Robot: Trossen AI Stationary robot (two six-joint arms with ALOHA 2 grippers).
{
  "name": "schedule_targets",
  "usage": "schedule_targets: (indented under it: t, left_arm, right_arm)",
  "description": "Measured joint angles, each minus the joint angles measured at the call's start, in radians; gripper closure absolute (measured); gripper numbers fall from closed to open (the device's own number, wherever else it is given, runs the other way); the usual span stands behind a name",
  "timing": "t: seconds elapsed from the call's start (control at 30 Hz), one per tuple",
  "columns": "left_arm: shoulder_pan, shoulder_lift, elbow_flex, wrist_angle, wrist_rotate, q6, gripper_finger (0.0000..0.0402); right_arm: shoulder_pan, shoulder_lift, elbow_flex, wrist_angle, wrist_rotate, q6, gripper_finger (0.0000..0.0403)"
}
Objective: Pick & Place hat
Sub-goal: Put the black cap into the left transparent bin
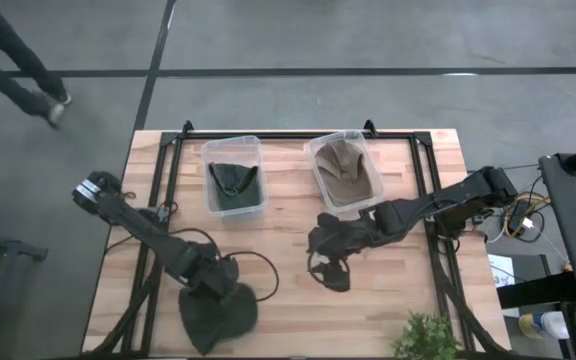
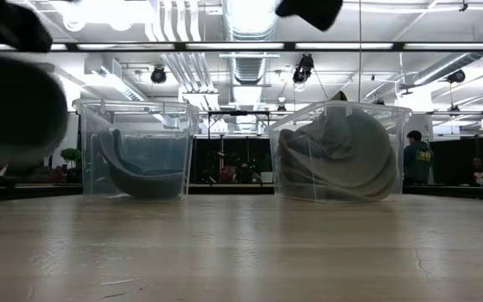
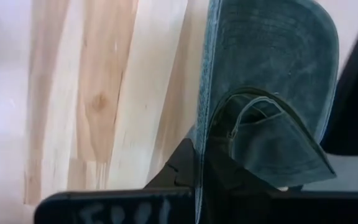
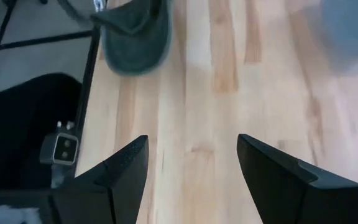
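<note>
My left gripper (image 1: 215,287) is near the table's near-left corner, shut on a dark green cap (image 1: 218,316). The right half of the left wrist view fills with this cap (image 3: 272,68). In the low view it is a dark blurred mass (image 2: 15,109) above the table top. My right gripper (image 1: 330,265) hangs open over bare wood at mid-table, its fingers (image 4: 129,168) partly spread. Two clear bins stand at the far side. The left bin (image 1: 233,148) holds a dark hat (image 1: 233,185). The right bin (image 1: 320,150) holds a tan hat (image 1: 343,168). My left gripper pinches the cap at the edge of its crown (image 3: 202,149), beside the arched rear opening (image 3: 260,118). The fingers show on either side of the cloth's edge. The cap reaches away from the gripper toward the table's near edge, and in the low view it sits clear of the table.
A potted plant (image 1: 423,338) stands at the near-right edge. Black frame rails (image 1: 168,190) run along both sides of the table. Bare wood (image 1: 288,300) lies between the grippers and in front of the bins. A person (image 1: 18,70) walks on the floor beyond the far-left corner.
</note>
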Motion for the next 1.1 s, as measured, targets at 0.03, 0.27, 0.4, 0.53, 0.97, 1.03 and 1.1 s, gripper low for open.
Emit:
schedule_targets:
  t: [0.03, 0.27, 0.4, 0.53, 0.97, 1.03, 1.1]
  left_arm:
    - [0.0, -0.011, 0.009, -0.001, -0.013, -0.003, 0.0396]
    - [0.023, -0.069, 0.075, -0.009, -0.089, 0.001, 0.0396]
    - [0.037, -0.08, 0.111, -0.006, -0.163, 0.037, 0.0396]
    - [0.054, -0.078, 0.137, -0.005, -0.181, 0.059, 0.0396]
    - [0.098, -0.067, 0.147, 0.038, -0.18, 0.108, 0.0396]
    - [0.098, -0.068, 0.148, 0.039, -0.18, 0.108, 0.0396]
    - [0.098, -0.068, 0.149, 0.04, -0.178, 0.115, 0.0396]
  right_arm:
    - [0.0, 0.0, -0.011, 0.0, -0.004, 0.006, 0.0165]
    - [0.0, 0.0, -0.129, 0.29, 0.001, 0.008, 0.0165]
    - [-0.001, 0.0, -0.176, 0.468, 0.002, 0.002, 0.0165]
    - [-0.006, 0.01, -0.217, 0.606, 0.02, 0.031, 0.0165]
    - [-0.045, 0.147, -0.109, 0.616, 0.082, 0.0, 0.0165]
    - [-0.046, 0.168, -0.085, 0.611, 0.082, -0.017, 0.0165]
    - [-0.047, 0.192, -0.06, 0.607, 0.083, -0.048, 0.0165]
